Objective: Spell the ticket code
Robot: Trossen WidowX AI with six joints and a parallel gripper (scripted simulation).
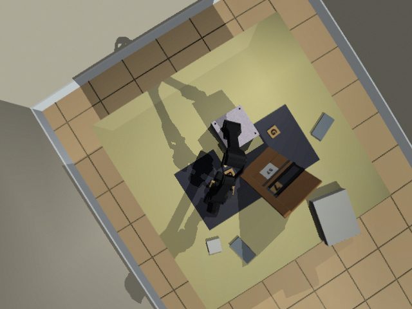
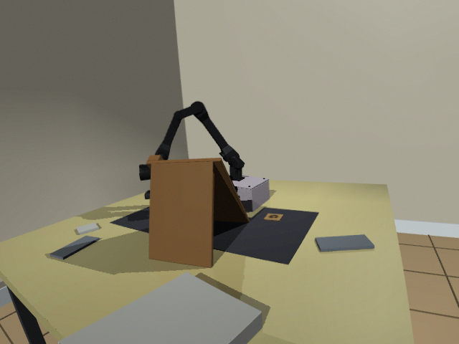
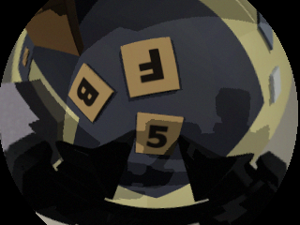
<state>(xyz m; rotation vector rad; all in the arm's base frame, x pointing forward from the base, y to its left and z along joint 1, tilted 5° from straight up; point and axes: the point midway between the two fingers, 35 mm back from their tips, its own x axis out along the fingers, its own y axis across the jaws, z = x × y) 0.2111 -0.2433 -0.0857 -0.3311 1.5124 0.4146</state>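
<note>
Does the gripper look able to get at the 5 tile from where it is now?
Probably yes: the gripper looks open, its fingers angling toward either side of the 5 tile; the F tile and B tile lie outside that gap.

I can't pin my surroundings to 1 kind of room: plain walls, pale baseboards (image 1: 55, 95) (image 2: 426, 226) and square floor tiles (image 1: 186, 43) (image 2: 426, 255) surround my yellowish tabletop (image 1: 129, 146) (image 2: 333, 296). Beneath its edge, a dark leg (image 2: 27, 318) stands beside the tiles.
</note>
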